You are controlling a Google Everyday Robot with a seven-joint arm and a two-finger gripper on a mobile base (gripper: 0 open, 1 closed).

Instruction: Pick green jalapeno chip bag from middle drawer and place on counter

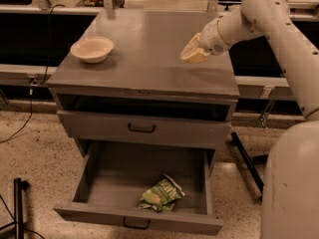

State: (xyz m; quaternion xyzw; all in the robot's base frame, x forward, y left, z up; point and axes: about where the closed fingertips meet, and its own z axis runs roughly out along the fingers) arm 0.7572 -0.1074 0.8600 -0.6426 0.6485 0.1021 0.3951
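The green jalapeno chip bag (160, 195) lies crumpled on the floor of the open middle drawer (94, 216), near its front wall and a little right of centre. That drawer is pulled far out at the bottom of the cabinet. My gripper (192, 54) hangs over the right part of the counter (144, 63), well above the bag and apart from it, with nothing visible in it. The arm reaches in from the upper right.
A cream bowl (92, 49) stands on the counter's left side. The grey drawer (142, 127) above the open one is pushed in, with an open slot over it. My white base (291, 183) stands at the right of the cabinet. A dark stand (17, 205) is at the lower left.
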